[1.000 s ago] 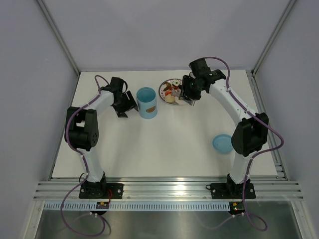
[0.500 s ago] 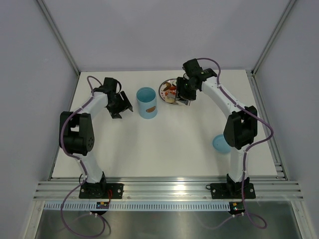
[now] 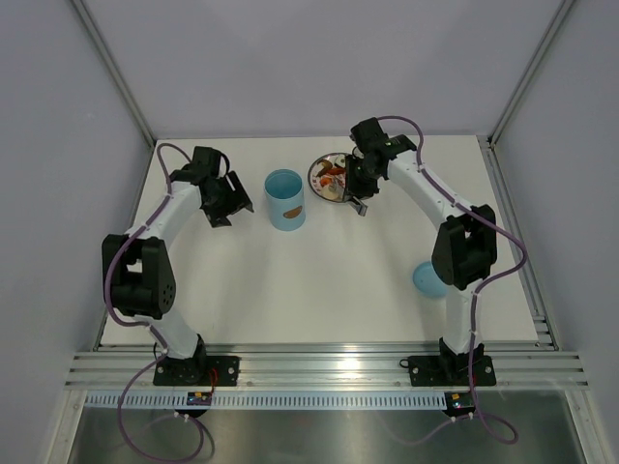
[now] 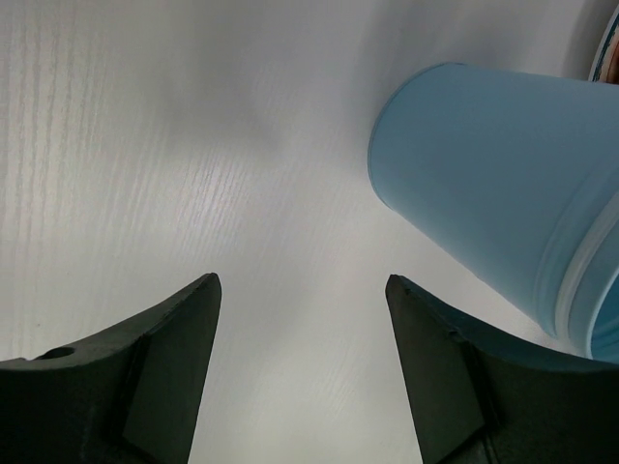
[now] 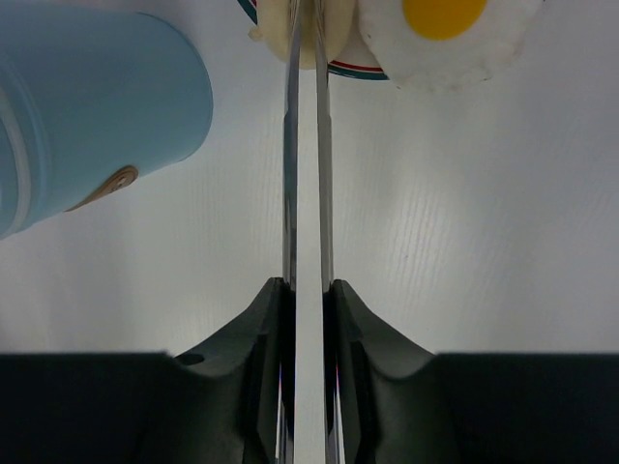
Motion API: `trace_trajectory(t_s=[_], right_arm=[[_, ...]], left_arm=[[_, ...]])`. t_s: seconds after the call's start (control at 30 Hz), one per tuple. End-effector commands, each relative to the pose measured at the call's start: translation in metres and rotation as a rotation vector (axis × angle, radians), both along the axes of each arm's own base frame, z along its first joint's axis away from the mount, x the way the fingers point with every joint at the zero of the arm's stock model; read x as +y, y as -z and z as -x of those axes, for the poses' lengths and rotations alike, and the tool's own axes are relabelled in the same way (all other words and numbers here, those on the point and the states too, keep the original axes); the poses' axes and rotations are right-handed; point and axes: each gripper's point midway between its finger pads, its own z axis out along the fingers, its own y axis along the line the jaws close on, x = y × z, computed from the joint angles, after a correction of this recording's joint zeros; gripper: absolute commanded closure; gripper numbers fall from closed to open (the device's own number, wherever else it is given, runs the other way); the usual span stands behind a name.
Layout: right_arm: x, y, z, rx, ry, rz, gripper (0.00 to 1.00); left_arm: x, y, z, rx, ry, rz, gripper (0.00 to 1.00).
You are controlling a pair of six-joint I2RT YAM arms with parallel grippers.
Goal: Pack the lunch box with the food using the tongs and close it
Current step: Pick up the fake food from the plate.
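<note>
The light-blue lunch box [image 3: 284,199] stands upright and lidless near the table's middle back; its side also shows in the right wrist view [image 5: 87,106] and the left wrist view [image 4: 484,193]. Its round blue lid [image 3: 428,278] lies flat at the right. My right gripper [image 3: 354,184] [image 5: 308,285] is shut on the silver tongs [image 5: 308,145], whose two arms are squeezed nearly parallel. Their tips reach a pale piece of food on the red-rimmed plate [image 3: 334,177], beside the fried egg [image 5: 440,34]. My left gripper [image 3: 232,206] [image 4: 300,282] hangs open left of the lunch box, holding nothing.
The plate's rim [image 5: 353,70] lies just right of the lunch box, with only a narrow gap between them. White walls and metal frame posts close in the table at the back and sides.
My right gripper has squeezed the tongs' arms closer together and shifted slightly left over the plate. The left arm has risen and swung a little left, away from the lunch box.
</note>
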Motion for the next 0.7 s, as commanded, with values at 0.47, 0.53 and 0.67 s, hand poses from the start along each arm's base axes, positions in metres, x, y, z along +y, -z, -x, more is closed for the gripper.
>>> trace_trajectory(t_s=[0.47, 0.53, 0.67], right_arm=[[0.006, -0.137, 0.033, -0.282, -0.032, -0.081, 0.85], [0.019, -0.156, 0.04, -0.323, -0.06, -0.097, 0.85], [0.047, -0.175, 0.055, -0.364, -0.123, -0.113, 0.84]], left_arm=[[0.021, -0.052, 0.017, -0.128, -0.027, -0.055, 0.26], [0.024, -0.057, 0.019, -0.138, -0.037, -0.055, 0.25], [0.032, -0.064, 0.021, -0.158, -0.061, -0.05, 0.25]])
